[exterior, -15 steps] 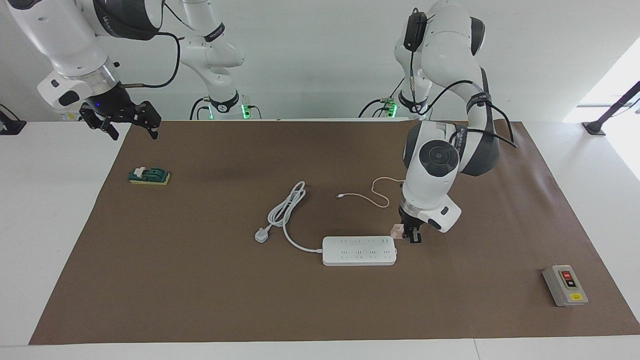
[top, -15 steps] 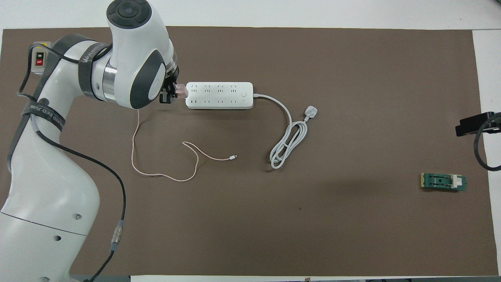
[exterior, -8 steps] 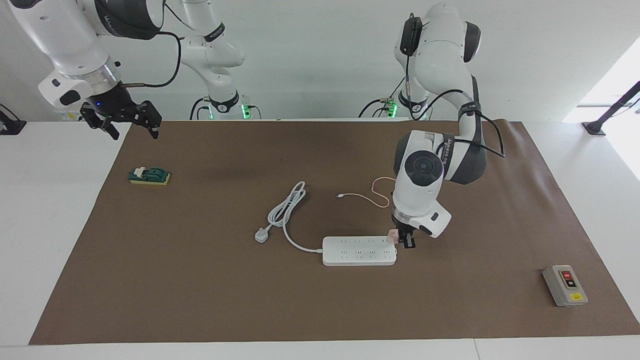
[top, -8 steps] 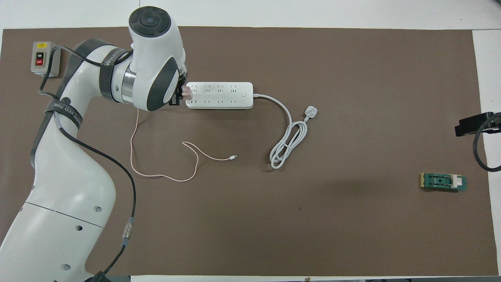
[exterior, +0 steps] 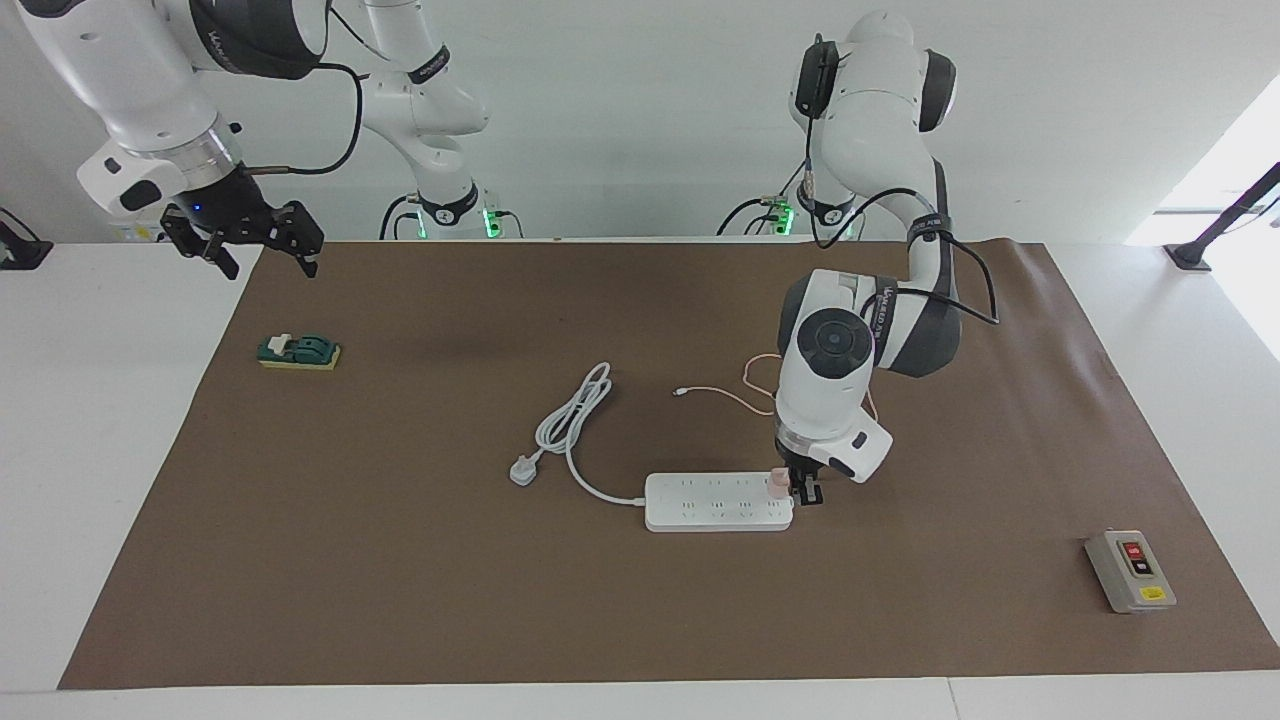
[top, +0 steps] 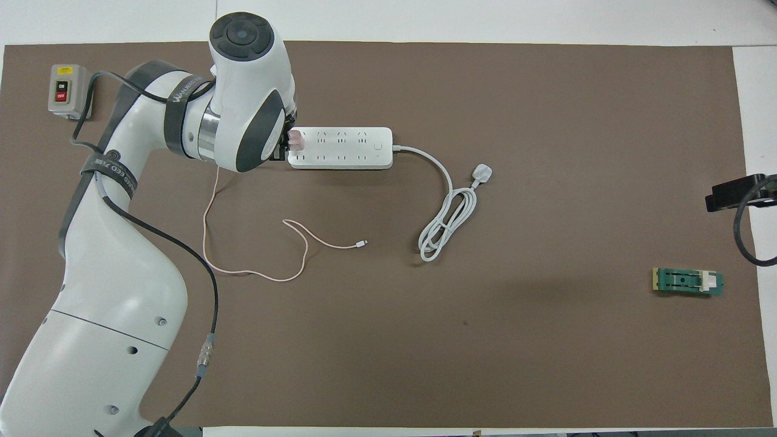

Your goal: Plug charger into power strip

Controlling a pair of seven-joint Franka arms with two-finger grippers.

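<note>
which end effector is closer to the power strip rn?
Left. The left end effector is at the power strip's end toward the left arm, holding the charger on it. The right end effector waits in the air over the table's right-arm end.

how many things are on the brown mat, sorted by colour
White: 1, the power strip with its cord and three-pin plug
Pink: 1, the charger, cable trailing, held by the left gripper over the strip's end socket
Grey: 1, a switch box with red and black buttons
Green: 1, a small green block
Total: 4
</note>
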